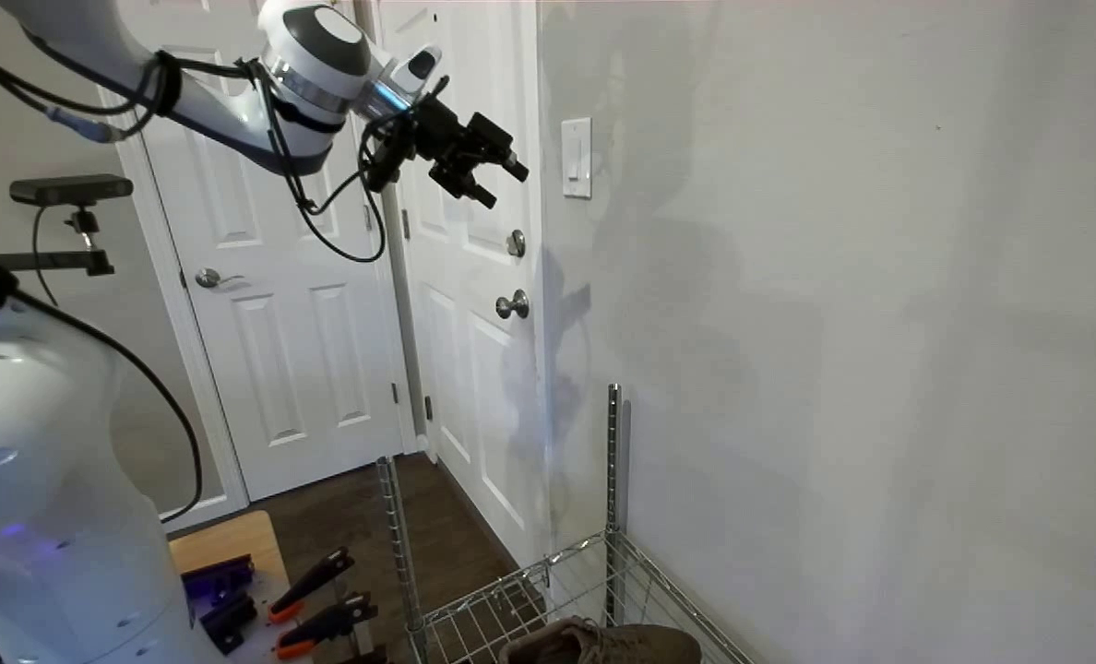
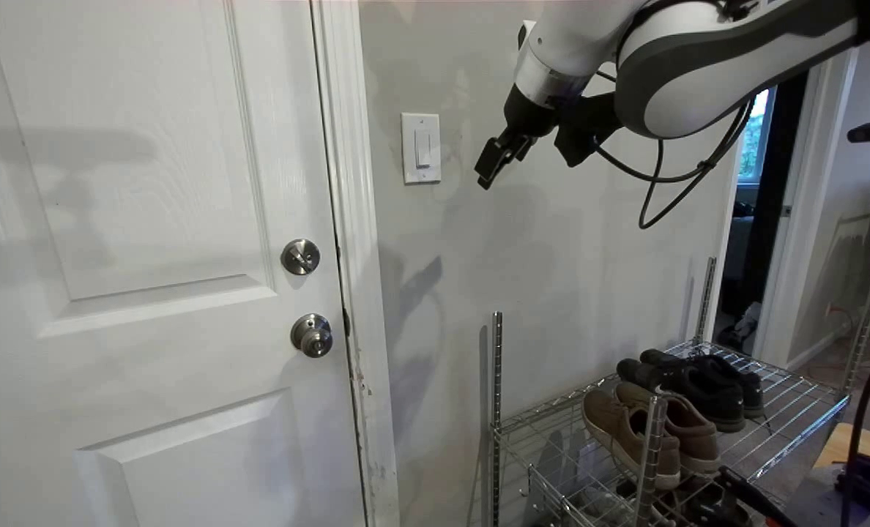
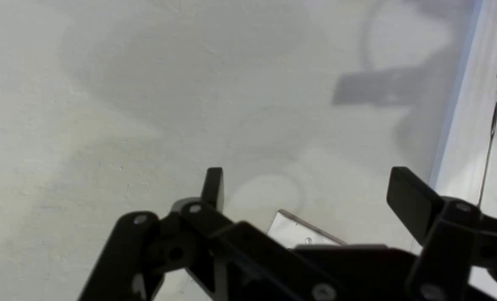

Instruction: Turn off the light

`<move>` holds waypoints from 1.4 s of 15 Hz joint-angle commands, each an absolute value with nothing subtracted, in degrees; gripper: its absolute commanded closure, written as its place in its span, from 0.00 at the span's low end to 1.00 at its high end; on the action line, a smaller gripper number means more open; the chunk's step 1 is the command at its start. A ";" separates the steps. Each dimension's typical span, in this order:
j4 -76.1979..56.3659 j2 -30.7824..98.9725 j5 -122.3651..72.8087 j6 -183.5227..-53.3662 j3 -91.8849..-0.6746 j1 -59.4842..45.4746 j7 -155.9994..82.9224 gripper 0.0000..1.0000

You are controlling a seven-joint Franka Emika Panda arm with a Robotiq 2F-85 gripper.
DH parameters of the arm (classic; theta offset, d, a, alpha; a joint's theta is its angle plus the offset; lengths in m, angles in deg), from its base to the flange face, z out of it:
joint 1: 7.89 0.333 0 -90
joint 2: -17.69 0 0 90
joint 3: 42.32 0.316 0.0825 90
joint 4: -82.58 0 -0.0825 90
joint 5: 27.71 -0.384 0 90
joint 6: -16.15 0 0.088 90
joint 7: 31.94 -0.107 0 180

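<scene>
The black, two-fingered claw [image 1: 507,187] hangs in the air, its fingers [image 3: 411,196] spread wide with nothing between them. The light switch [image 1: 585,159], a white, upright, rectangular plate with a slim white paddle toggle [image 2: 423,148] at its centre, is mounted on the pale grey wall [image 1: 788,341] ahead of the claw, near its fingertips but apart from them in both exterior views. In the wrist view only one edge of the plate, with a screw [image 3: 308,241], shows beyond the fingers; the claw's own body hides the rest, toggle included.

The step in hand looks to be lining up for the press. Spread fingers would likely straddle the toggle and butt the wall, so bringing them together into one blunt tip should serve better. The claw slants downward, and its line seems to run below the plate; it probably wants raising, then squaring to the wall, before going in.

The toggle's present setting is too fine to read, so check which end to push. Then give that end a slow, straight push and stop once it gives, as the wall will not yield. Keep clear of the round metallic door knob [image 2: 311,336], lower than the claw.
</scene>
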State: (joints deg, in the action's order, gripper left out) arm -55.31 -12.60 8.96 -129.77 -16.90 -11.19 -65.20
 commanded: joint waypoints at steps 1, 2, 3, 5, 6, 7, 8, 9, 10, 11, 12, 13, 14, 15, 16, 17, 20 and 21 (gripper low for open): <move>-55.33 -12.52 9.44 -130.01 -17.18 -10.71 -65.13 0.27; -55.50 -12.52 10.00 -131.47 -17.04 -10.79 -65.52 0.33; -55.52 -12.55 11.31 -133.57 -16.48 -11.51 -66.66 0.40; -55.20 -12.27 14.44 -138.28 -14.85 -13.22 -68.43 0.53; -55.13 -11.89 16.49 -141.62 -14.29 -13.92 -68.84 0.61; -55.03 -11.78 18.40 -144.50 -13.27 -15.18 -69.91 0.66; -54.73 -11.44 20.28 -146.80 -12.31 -16.44 -70.88 0.74; -54.54 -11.57 22.85 -149.45 -10.95 -18.66 -72.74 0.80; -54.16 -11.71 25.11 -151.34 -9.61 -21.06 -74.79 0.87; -53.80 -11.67 26.75 -152.74 -8.47 -23.07 -76.43 0.91; -53.34 -11.58 28.18 -153.75 -7.38 -25.23 -78.06 0.94; -52.95 -11.65 29.53 -154.76 -6.17 -27.43 -79.51 0.94; -52.38 -11.57 30.66 -155.49 -4.95 -29.67 -80.92 0.98; -51.71 -11.26 31.64 -156.43 -3.77 -31.78 -82.22 0.98; -50.76 -10.58 32.24 -156.70 -2.35 -33.87 -83.27 0.97; -49.88 -10.09 32.94 -156.99 -0.82 -35.94 -84.28 0.94; -46.41 -8.11 34.52 -156.42 4.88 -42.06 -86.22 0.92; -45.57 -7.42 34.61 -156.33 6.52 -43.63 -86.53 0.93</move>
